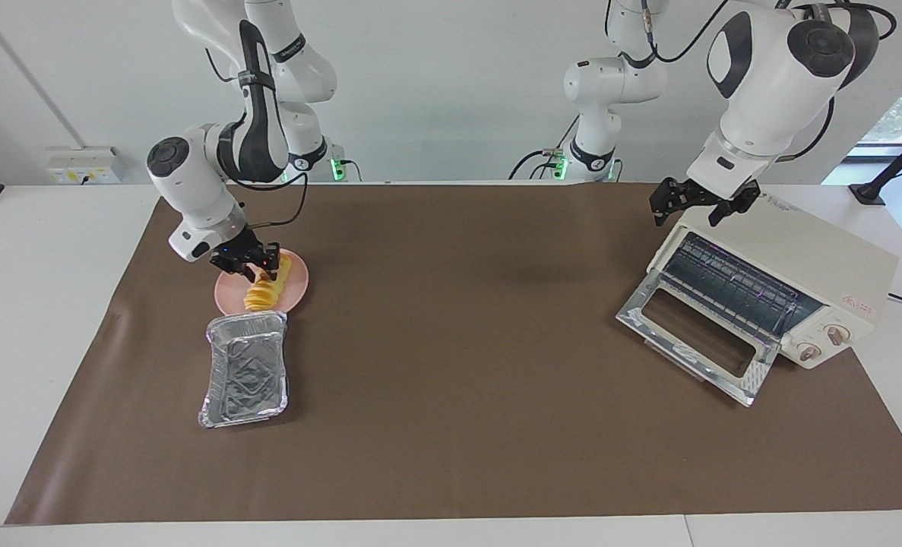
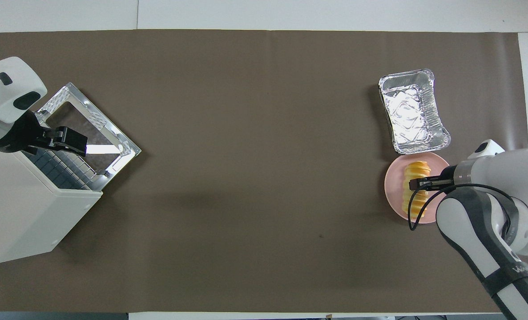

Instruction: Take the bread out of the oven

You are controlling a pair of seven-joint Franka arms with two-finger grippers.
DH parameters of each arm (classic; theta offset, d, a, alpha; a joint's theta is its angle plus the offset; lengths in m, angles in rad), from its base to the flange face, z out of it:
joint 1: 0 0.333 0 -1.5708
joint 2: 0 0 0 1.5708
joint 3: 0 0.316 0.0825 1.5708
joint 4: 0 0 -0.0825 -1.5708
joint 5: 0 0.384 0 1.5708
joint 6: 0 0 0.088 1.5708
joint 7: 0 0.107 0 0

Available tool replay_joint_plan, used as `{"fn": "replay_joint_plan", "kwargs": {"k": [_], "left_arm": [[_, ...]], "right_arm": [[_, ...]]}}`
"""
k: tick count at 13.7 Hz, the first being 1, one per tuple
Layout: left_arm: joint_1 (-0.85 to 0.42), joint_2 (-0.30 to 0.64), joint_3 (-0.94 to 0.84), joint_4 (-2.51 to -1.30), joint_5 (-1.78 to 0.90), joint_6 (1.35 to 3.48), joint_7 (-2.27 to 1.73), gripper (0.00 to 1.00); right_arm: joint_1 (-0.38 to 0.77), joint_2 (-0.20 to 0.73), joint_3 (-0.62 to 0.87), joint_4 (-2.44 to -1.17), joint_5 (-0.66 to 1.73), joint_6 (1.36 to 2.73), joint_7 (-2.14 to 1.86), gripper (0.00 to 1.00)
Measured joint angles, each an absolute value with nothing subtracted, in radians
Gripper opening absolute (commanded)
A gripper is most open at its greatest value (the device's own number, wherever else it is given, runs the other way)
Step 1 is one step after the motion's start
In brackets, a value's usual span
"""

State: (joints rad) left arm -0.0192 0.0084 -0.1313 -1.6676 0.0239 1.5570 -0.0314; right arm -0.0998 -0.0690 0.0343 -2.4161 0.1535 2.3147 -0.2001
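Brown mat [image 1: 451, 342] covers most of the white table [image 1: 40, 266]. Clock bearings are read from the overhead view, with the robots at 6 o'clock.

- Bread [image 1: 264, 292]: golden, ridged loaf lying lengthwise on a round pink plate [image 1: 299, 292], at about 3 o'clock on the mat, toward the right arm's end of the table. It is out of the oven and well apart from it.
- Right hand [image 1: 251, 262]: down at the loaf, over its middle in the overhead view and at its robot-side end in the facing view. It is opening, letting go of the bread.
- Foil tray [image 1: 244, 323]: rectangular, silver, nothing in it. It sits just at 12 o'clock of the plate, farther from the robots, its short rim next to the plate's edge.
- Oven [image 1: 815, 258]: cream-white box at 9 o'clock, toward the left arm's end, set at an angle. Its metal-framed glass door [image 1: 682, 357] is dropped open toward about 1 o'clock, resting low over the mat. The wire rack shows inside; two round knobs sit on the front.
- Left hand [image 1: 697, 203]: released, fingers spread, holding nothing. It hangs over the oven's top front corner, above the open mouth. That arm waits.
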Motion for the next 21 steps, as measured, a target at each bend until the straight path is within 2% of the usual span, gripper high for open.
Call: {"fn": "replay_joint_plan", "kwargs": {"k": [2, 9, 15, 18, 21], "left_arm": [[-0.019, 0.008, -0.131, -1.668, 0.024, 1.557, -0.031, 1.00], [-0.019, 0.008, -0.131, -1.668, 0.024, 1.557, -0.031, 1.00], [-0.019, 0.008, -0.131, -1.668, 0.024, 1.557, -0.031, 1.00], [-0.019, 0.008, -0.131, -1.668, 0.024, 1.557, -0.031, 1.00], [-0.019, 0.008, -0.131, -1.668, 0.024, 1.557, -0.032, 1.00]], "right_arm": [[-0.097, -0.069, 0.035, -2.371, 0.153, 2.272, -0.199, 1.00], [-0.100, -0.075, 0.030, -1.978, 0.126, 1.901, -0.184, 1.00], [-0.135, -0.092, 0.024, -1.737, 0.044, 1.657, -0.175, 1.00], [-0.144, -0.059, 0.024, -1.649, 0.007, 1.605, -0.157, 1.00], [-0.161, -0.029, 0.024, -1.652, 0.004, 1.614, -0.153, 1.00]]}}
